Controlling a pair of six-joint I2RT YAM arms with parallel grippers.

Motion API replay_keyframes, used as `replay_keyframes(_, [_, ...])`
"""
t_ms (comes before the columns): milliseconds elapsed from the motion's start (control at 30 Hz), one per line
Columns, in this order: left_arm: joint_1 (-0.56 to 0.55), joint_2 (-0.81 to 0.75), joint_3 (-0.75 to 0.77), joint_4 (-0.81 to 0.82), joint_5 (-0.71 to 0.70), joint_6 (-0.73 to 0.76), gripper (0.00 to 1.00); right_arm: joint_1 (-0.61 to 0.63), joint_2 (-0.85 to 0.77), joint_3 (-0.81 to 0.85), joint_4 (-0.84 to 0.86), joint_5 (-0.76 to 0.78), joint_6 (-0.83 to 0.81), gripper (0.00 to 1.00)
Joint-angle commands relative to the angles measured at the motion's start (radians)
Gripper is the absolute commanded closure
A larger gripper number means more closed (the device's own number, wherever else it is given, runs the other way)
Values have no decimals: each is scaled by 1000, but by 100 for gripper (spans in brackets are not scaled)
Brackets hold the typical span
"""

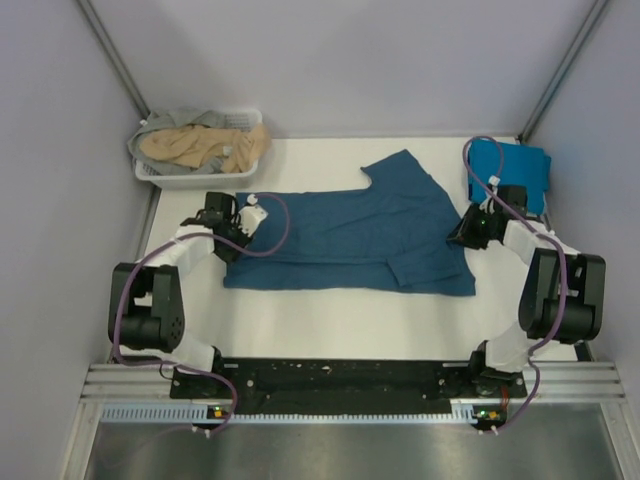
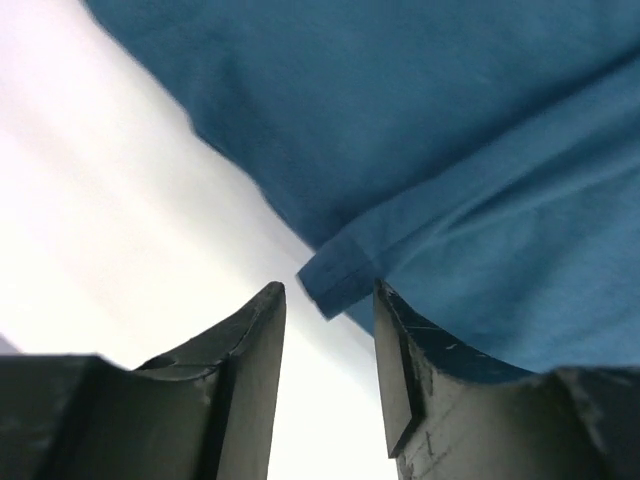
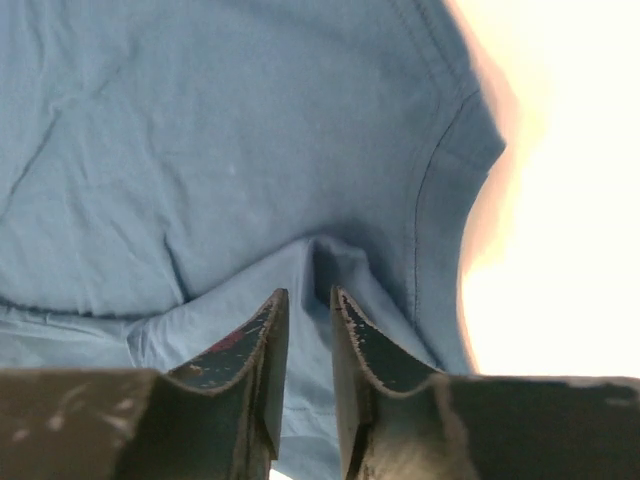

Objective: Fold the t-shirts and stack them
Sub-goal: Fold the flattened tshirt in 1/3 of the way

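Snag risk: teal t-shirt (image 1: 340,235) hem lies just ahead of half-open, empty left tool (image 2: 328,292); right tool (image 3: 309,294), barely parted and empty, may drag the fold.

White table (image 1: 330,330) carried: one dark teal-blue t-shirt (image 1: 340,235), partly folded at centre; one folded cyan-blue t-shirt (image 1: 522,168), just beyond its right end; one white slatted basket (image 1: 195,181), past its far-left corner.
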State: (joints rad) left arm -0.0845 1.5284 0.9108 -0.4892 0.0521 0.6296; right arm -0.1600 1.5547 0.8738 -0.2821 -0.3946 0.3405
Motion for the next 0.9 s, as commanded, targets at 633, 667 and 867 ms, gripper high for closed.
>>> replay_keyframes(633, [-11,-160,-82,-92,195,94,82,579,25,192,-206,-9,-132,100])
replay_keyframes(667, [-11,-152,-104,-63,165,94,82,596,63,200,-206,-1,-124,100])
replay_keyframes(867, [-8,-50,-164,37,-32,78,82,613,198,238,-197,66,-106,100])
